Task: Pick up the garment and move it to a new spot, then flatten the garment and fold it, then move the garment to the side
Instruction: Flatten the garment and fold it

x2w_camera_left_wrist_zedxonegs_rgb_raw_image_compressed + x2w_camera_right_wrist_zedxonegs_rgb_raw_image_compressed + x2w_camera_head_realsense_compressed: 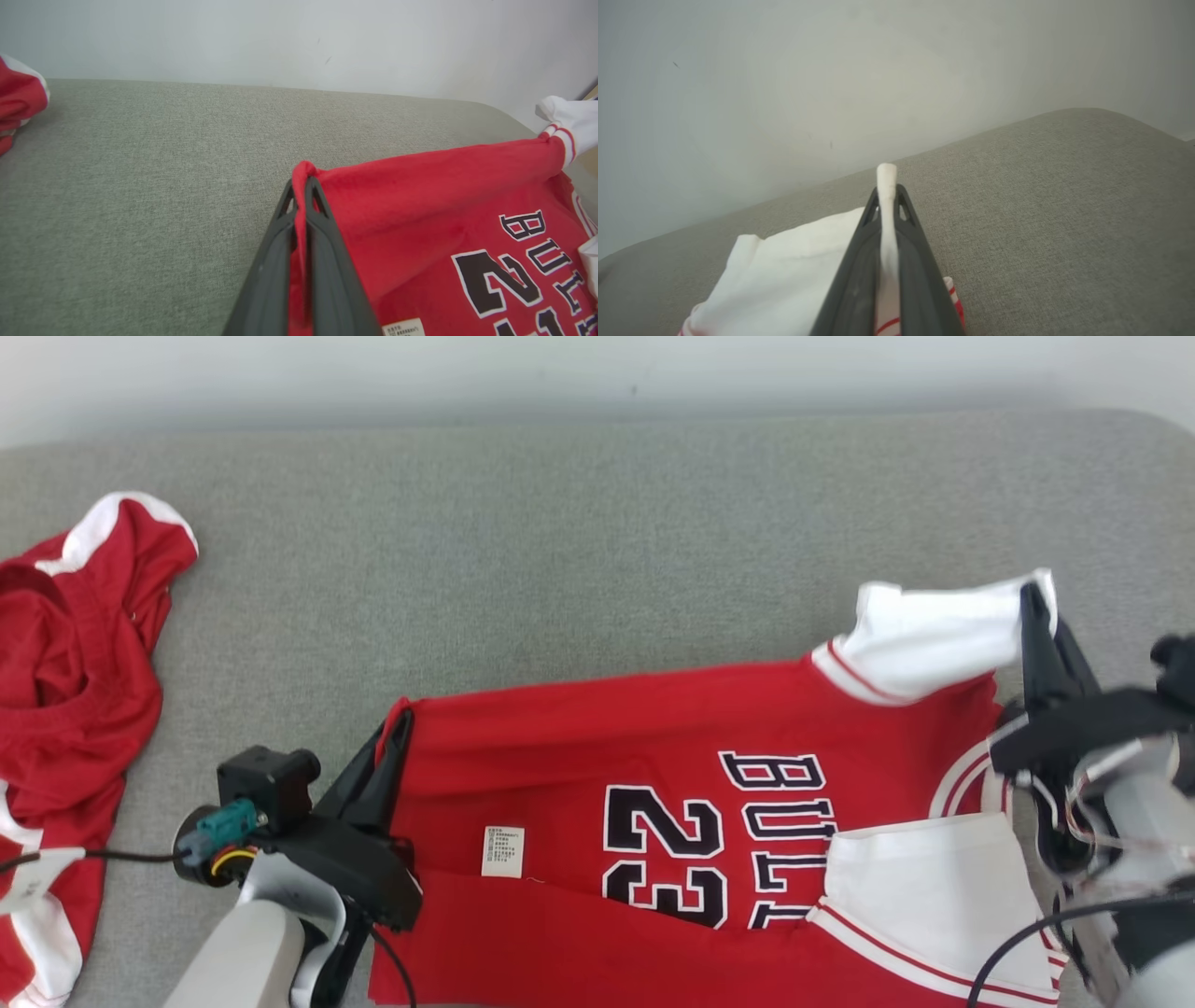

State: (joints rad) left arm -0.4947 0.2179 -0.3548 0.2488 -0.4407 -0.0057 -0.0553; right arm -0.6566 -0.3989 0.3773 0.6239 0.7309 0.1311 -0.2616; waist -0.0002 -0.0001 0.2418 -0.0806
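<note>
The left gripper (397, 733) is closed on a hem corner (303, 170) of the red jersey (653, 737). In the left wrist view a thin ridge of red cloth is pinched between the two dark fingers (322, 261) and stands out above their tips. The right gripper (1034, 597) is also closed, on the edge of the far white sleeve (934, 635). In the right wrist view a strip of white cloth runs up between its fingers (915, 270).

The jersey lies on the grey cushioned surface (597, 541) just in front of the robot. Its long axis goes from side to side, with the hem at the robot's left and the sleeves at its right. The printed number 23 (667, 845) faces up. The two grippers hold the two ends of the far edge, one arm at each end, and this edge runs almost straight between them. The rest of the cloth lies from this edge toward the robot, so I judge that the coming move depends on carrying both ends together across the short axis. Far to the left a second red garment (75, 663) lies crumpled, well apart from the jersey
</note>
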